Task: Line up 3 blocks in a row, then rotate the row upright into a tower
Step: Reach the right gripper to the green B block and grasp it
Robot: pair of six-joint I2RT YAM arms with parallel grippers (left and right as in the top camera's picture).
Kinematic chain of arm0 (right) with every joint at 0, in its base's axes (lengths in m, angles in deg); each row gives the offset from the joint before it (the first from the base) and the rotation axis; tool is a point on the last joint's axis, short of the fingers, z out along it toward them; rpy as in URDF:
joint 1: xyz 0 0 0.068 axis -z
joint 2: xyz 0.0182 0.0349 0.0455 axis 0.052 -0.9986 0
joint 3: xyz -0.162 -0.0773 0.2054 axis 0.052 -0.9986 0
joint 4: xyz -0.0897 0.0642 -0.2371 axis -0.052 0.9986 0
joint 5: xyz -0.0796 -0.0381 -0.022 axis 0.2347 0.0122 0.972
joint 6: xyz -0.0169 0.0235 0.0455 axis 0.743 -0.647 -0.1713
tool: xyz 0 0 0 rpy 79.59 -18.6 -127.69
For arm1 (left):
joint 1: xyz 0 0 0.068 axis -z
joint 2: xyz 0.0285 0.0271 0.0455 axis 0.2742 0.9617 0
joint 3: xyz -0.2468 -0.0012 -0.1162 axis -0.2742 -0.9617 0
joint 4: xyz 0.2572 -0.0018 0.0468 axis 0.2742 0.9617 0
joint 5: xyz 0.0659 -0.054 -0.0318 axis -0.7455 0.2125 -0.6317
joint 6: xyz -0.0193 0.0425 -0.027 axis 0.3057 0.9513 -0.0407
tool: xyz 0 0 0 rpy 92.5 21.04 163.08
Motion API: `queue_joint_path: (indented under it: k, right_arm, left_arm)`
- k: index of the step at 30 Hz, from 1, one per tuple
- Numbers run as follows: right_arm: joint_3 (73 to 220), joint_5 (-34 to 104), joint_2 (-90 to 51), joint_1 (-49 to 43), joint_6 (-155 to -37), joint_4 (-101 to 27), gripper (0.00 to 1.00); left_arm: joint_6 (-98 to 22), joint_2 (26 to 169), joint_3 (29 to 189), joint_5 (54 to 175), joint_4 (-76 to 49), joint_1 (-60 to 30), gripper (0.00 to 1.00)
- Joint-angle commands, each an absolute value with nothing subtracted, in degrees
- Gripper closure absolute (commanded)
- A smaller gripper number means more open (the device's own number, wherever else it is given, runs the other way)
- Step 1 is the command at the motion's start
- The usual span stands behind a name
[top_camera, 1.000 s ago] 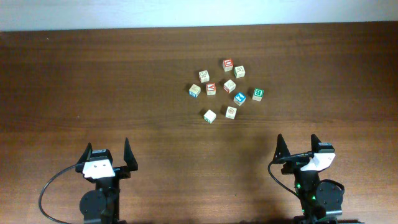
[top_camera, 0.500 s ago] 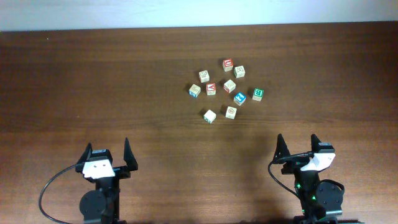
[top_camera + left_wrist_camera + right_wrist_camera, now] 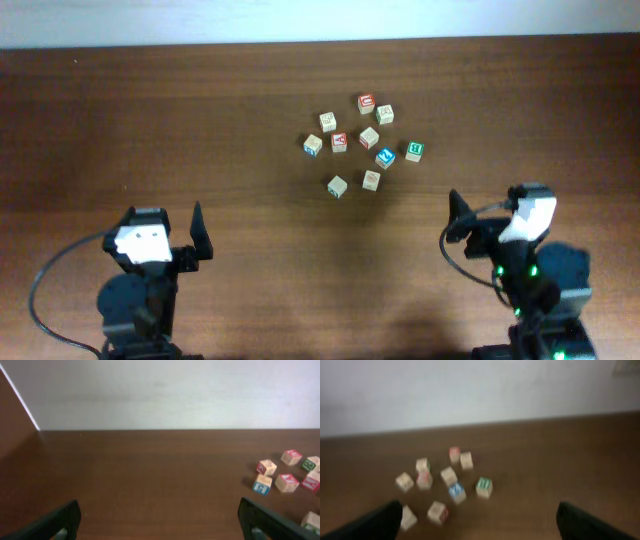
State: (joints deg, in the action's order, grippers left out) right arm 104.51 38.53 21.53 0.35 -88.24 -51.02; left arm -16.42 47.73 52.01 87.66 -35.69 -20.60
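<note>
Several small wooden alphabet blocks lie clustered on the dark wood table [image 3: 200,120], right of centre. At the cluster's right edge is the green-letter block [image 3: 415,151] [image 3: 483,486]. The red-ring block [image 3: 372,180] [image 3: 437,512] and a pale block [image 3: 337,186] [image 3: 408,518] lie nearest the arms. My left gripper [image 3: 163,222] [image 3: 160,527] is open and holds nothing, far to the left of the blocks. My right gripper [image 3: 488,205] [image 3: 480,525] is also open with nothing in it, short of the cluster and to its right. The right wrist view is blurred.
A blue-faced cube [image 3: 385,158] [image 3: 455,492] sits inside the cluster beside the green-letter block. More cubes, some with red faces [image 3: 366,102], fill the far part of the group. A white wall [image 3: 160,390] stands behind the table's far edge.
Both arms have risen from their rest pose. The left gripper shifted left, the right gripper shifted right and toward the blocks. Both stayed open and the blocks did not move.
</note>
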Motion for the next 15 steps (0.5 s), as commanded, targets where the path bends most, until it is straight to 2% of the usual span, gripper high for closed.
queue_joint_path:
  k: [1, 4, 9, 15]
  right_arm:
    - [122.4, 35.9, 6.8, 0.0, -86.9, -39.3, 0.02]
    - [140.9, 34.7, -9.4, 0.0, -86.9, -23.3, 0.01]
    - [145.4, 29.3, -20.6, 0.0, -86.9, -19.3, 0.02]
    - [145.4, 30.3, -24.7, 0.0, -85.4, -20.6, 0.02]
  left_arm:
    - [-15.7, 60.8, 67.6, 88.3, -28.9, -21.0, 0.01]
    - [-15.3, 78.7, 87.4, 88.3, -15.1, -21.0, 0.01]
    - [-13.7, 102.1, 112.9, 94.1, 7.8, -21.0, 0.01]
    - [-14.9, 114.4, 115.2, 103.3, 9.8, -21.0, 0.01]
